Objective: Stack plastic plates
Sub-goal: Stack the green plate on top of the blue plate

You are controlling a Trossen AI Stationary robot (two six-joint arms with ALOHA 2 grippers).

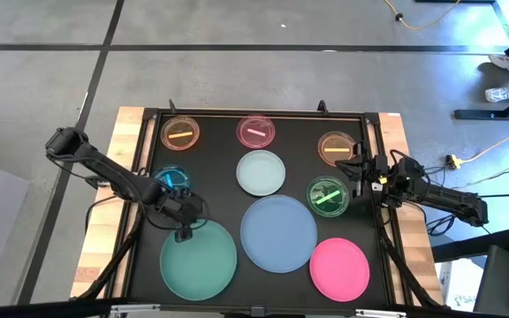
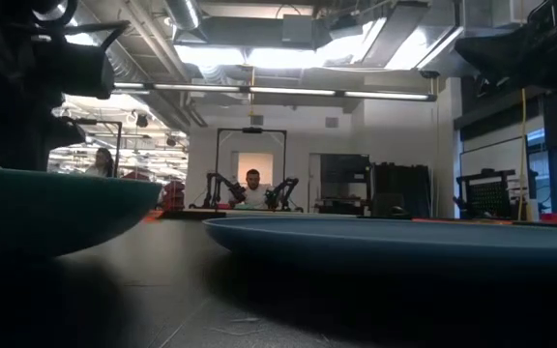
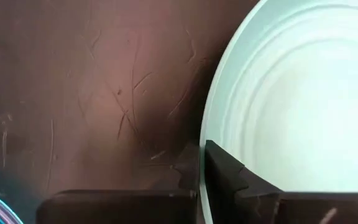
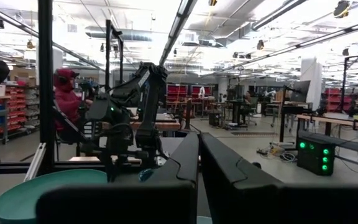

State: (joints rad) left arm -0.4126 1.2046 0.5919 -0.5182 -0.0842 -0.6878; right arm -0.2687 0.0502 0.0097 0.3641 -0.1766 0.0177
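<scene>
Plastic plates lie on a dark mat: a large teal plate (image 1: 199, 259), a large light-blue plate (image 1: 278, 232), a pink plate (image 1: 339, 268) and a medium pale plate (image 1: 261, 172). Small translucent dishes sit around them: yellow-orange (image 1: 180, 133), pink (image 1: 256, 132), orange (image 1: 335, 147), green (image 1: 328, 196) and blue (image 1: 171, 179). My left gripper (image 1: 184, 231) is shut on the teal plate's far-left rim. My right gripper (image 1: 358, 170) is shut and hovers between the orange and green dishes. Its fingers point level toward the table's left. My left gripper (image 3: 197, 158) pinches the teal plate's rim (image 3: 205, 134). One finger (image 3: 229, 174) lies on the plate's inner face and the other sits outside the edge, coming from above and from the table's left. Whether the plate is clear of the mat, I cannot tell.
The mat sits in a black frame (image 1: 374, 119) on a wooden table (image 1: 95, 238). In the low view the teal plate (image 2: 56, 208) and light-blue plate (image 2: 395, 242) fill the foreground. People show in the room beyond, one at a far desk (image 2: 252, 188).
</scene>
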